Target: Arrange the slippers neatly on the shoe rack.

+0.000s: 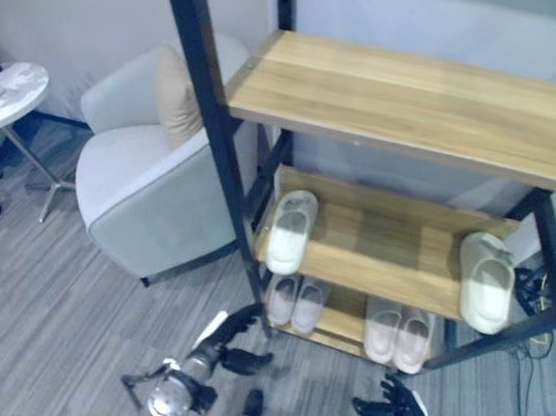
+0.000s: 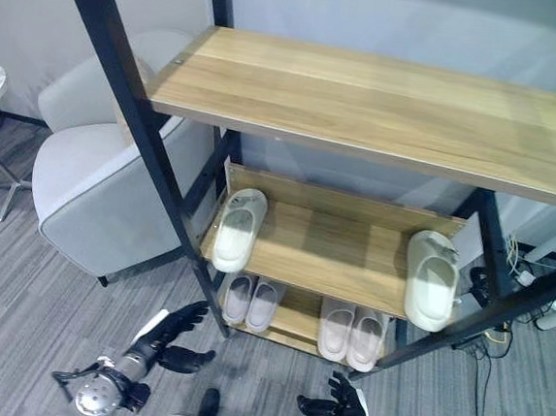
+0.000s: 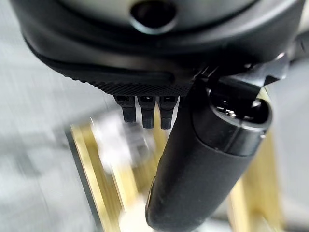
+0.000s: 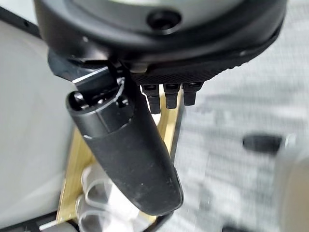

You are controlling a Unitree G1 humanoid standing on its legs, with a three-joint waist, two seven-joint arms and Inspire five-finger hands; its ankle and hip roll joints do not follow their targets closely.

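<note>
The shoe rack (image 1: pixel 415 93) has wooden shelves in a black frame. Its middle shelf carries one white slipper (image 1: pixel 292 231) at the left end and another white slipper (image 1: pixel 486 281) at the right end, far apart. On the bottom shelf a small pale pair (image 1: pixel 295 302) sits at the left and a pinkish pair (image 1: pixel 398 333) at the right. My left hand (image 1: pixel 217 347) hangs open low by the rack's front left post, holding nothing. My right hand (image 1: pixel 399 405) is open and empty above the floor, in front of the pinkish pair. In the right wrist view my thumb (image 4: pixel 130 154) points down and right, toward the floor.
A grey armchair (image 1: pixel 134 186) with a beige cushion (image 1: pixel 176 97) stands just left of the rack. A round white side table (image 1: pixel 11 87) is at the far left. Cables (image 2: pixel 501 330) lie behind the rack's right leg. Grey carpet (image 1: pixel 53 325) covers the floor.
</note>
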